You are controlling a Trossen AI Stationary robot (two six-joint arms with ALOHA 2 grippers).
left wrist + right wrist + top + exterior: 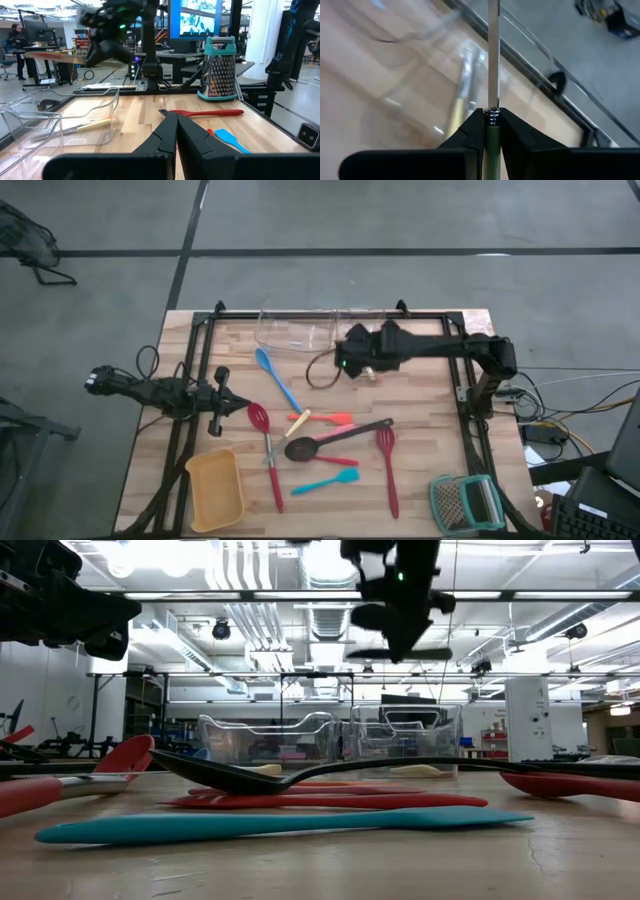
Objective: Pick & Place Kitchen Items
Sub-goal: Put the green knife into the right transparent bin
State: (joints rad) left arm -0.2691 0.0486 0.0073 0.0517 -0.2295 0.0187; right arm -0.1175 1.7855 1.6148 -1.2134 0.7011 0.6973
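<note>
Wooden slat tabletop [420,470], workshop behind. Right gripper [491,116] closed tight on a slim green-handled metal utensil [493,55], held above the clear plastic tubs [300,330] at the far edge. Left gripper [176,131] closed, empty, at the left edge. Counted on the table: two long red slotted spoons [387,470], one blue spoon [276,378], one black spoon [330,440], one teal spatula [326,480].

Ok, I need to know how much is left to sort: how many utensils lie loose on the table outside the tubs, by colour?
Red slotted spoons: 2
Blue spoon: 1
Black spoon: 1
Teal spatula: 1
Small orange-to-red spatulas: 3
Cream-handled knife: 1
Total: 9
Not counted: the utensil held in the right gripper.
</note>
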